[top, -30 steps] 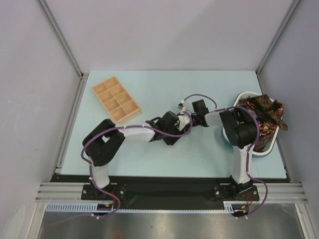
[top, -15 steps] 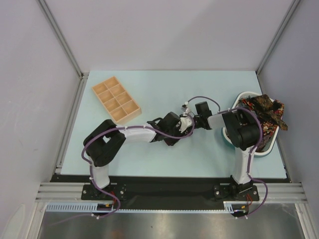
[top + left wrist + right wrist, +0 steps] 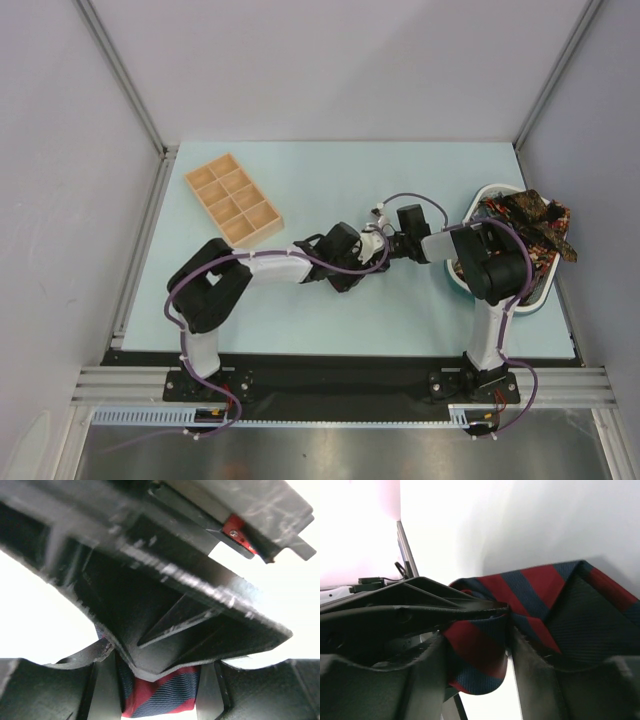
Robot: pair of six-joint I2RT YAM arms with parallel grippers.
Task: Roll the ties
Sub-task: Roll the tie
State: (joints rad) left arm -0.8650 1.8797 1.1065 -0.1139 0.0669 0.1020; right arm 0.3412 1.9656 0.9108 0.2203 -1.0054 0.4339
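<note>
Left claw and right claw, each half-closed, seem to pinch the navy, red-striped fabric necktie above the pale-blue worktop; one should anchor firmly while the other winds evenly.

Left arm and right arm: black joints, white links, looping purple cables. Left pincer and right pincer look plain black, maybe scuffed.
</note>
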